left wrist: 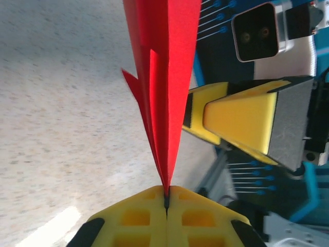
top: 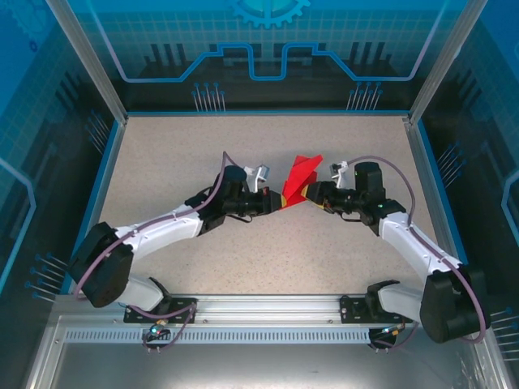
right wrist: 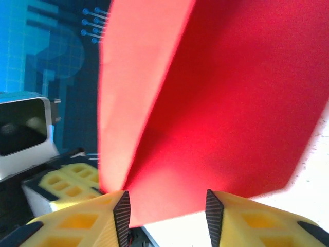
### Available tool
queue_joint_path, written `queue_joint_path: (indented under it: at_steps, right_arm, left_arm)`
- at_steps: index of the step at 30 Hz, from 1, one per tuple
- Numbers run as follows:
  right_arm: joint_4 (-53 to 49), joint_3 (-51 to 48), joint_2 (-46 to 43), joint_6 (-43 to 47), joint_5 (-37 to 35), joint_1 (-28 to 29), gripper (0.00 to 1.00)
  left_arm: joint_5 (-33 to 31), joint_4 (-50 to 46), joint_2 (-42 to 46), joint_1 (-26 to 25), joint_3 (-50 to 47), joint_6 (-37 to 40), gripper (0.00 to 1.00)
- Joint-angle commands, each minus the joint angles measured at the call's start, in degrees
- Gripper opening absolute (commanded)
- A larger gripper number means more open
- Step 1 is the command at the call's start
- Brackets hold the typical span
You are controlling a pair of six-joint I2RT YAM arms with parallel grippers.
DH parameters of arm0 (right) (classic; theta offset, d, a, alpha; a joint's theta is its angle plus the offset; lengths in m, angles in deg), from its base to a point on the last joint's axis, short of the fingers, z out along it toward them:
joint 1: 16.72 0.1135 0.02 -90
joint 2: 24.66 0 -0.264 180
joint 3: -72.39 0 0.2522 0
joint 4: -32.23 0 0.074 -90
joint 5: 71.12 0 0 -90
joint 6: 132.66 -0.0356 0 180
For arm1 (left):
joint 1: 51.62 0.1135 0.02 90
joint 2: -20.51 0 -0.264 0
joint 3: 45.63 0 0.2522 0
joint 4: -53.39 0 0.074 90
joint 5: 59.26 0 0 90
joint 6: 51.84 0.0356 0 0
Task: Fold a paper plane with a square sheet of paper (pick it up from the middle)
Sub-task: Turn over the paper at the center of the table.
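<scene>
The bright red paper plane [top: 300, 174], folded to a pointed shape, is held up above the middle of the table. My left gripper [top: 278, 199] is shut on its lower tip, and in the left wrist view the red folds [left wrist: 163, 77] rise straight out of the closed yellow jaws [left wrist: 166, 198]. My right gripper [top: 306, 194] sits just right of the paper with its jaws apart. In the right wrist view the red sheet [right wrist: 205, 103] lies between the fingertips [right wrist: 122, 208], which stand clear of each other.
The speckled beige table [top: 178, 162] stretches around both arms inside blue-walled enclosure panels. A metal rail [top: 268, 312] runs along the near edge by the arm bases. The right gripper's yellow fingers [left wrist: 241, 118] hang close beside the paper.
</scene>
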Motion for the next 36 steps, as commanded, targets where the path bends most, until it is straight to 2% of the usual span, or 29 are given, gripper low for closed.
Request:
queue_joint_path:
  at_steps: [1, 5, 8, 10, 14, 17, 21, 25, 30, 36]
  right_arm:
    - [-6.6, 2.3, -2.5, 4.6, -1.6, -1.8, 0.48]
    - [-8.8, 2.4, -2.8, 6.9, -3.2, -2.5, 0.52]
    - [-9.4, 2.5, -2.6, 8.0, -3.5, -2.9, 0.55]
    - [-10.3, 2.7, -2.6, 9.0, -3.9, -3.2, 0.57]
    - [-12.7, 3.5, -3.5, 10.8, -4.1, -5.3, 0.59]
    - [-13.7, 3.7, -4.5, 11.2, -3.4, -7.9, 0.6]
    - [-13.9, 3.6, -4.8, 10.8, -0.9, -11.1, 0.61]
    - [-12.9, 3.6, -3.7, 10.3, 1.1, -12.0, 0.61]
    - [-8.9, 3.4, 0.9, 6.9, 2.6, -8.7, 0.58]
    - [-6.0, 4.2, 6.1, 6.1, 1.5, -4.9, 0.54]
  left_arm:
    - [-10.2, -23.0, 3.7, -0.2, 7.8, 16.7, 0.0]
    - [-35.4, -41.6, 3.6, -4.8, 15.4, 29.5, 0.0]
    - [-51.5, -49.6, 1.5, -8.6, 19.3, 34.3, 0.0]
    - [-61.6, -51.4, 0.3, -11.9, 20.3, 37.0, 0.0]
    - [-74.6, -51.4, -4.6, -18.4, 20.9, 42.5, 0.0]
    - [-80.6, -48.9, -10.1, -23.6, 20.1, 46.6, 0.0]
    - [-82.5, -44.2, -16.1, -29.3, 18.4, 51.0, 0.0]
    - [-80.6, -39.4, -20.3, -30.9, 15.7, 54.0, 0.0]
    - [-79.0, -36.1, -25.7, -31.2, 14.3, 57.4, 0.0]
    - [-72.2, -33.8, -27.7, -31.5, 13.7, 59.8, 0.01]
